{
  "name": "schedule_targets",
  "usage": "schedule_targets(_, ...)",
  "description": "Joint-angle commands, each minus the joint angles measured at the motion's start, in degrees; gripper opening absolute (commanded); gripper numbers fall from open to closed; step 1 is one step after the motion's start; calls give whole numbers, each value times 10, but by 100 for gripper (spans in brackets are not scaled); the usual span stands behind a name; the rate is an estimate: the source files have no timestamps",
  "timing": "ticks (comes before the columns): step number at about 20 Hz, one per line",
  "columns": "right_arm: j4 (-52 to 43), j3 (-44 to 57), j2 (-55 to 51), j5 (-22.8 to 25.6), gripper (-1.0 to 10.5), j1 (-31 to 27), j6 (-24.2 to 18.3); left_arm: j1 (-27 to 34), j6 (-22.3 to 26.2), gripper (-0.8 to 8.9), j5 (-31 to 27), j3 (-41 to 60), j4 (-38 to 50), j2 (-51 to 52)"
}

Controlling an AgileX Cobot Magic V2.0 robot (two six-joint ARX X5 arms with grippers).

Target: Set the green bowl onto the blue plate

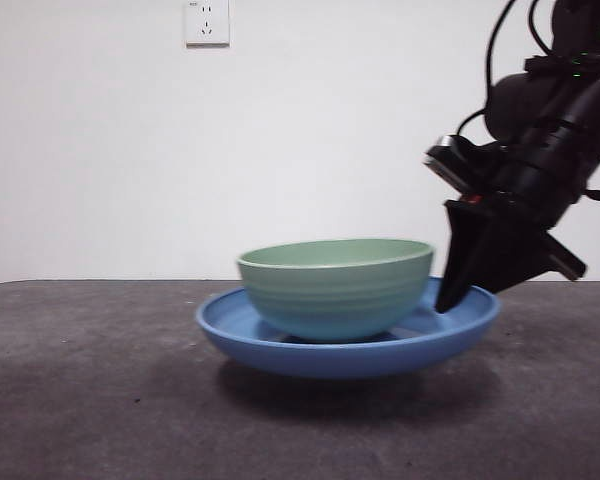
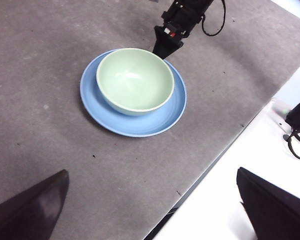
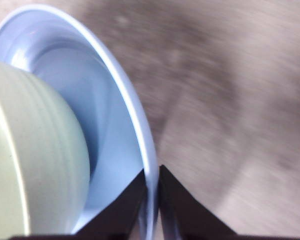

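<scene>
The bowl (image 1: 335, 285) sits in the plate (image 1: 280, 345), whose rim the right pincer (image 3: 152, 200) grasps. A quick pull could tip both.

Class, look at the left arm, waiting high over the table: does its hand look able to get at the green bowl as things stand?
Probably yes. The green bowl sits open-topped on the blue plate, nothing covering it. The left hand is open. Only the right hand, closed on the plate's rim, crowds one side.
</scene>
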State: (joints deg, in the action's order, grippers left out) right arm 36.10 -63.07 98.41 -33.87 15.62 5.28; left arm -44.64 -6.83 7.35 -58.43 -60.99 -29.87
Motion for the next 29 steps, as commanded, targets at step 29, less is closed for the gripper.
schedule_targets(29,-73,-13,63,20,176,51,90,-3,-1,563,-2,-10,9,-3)
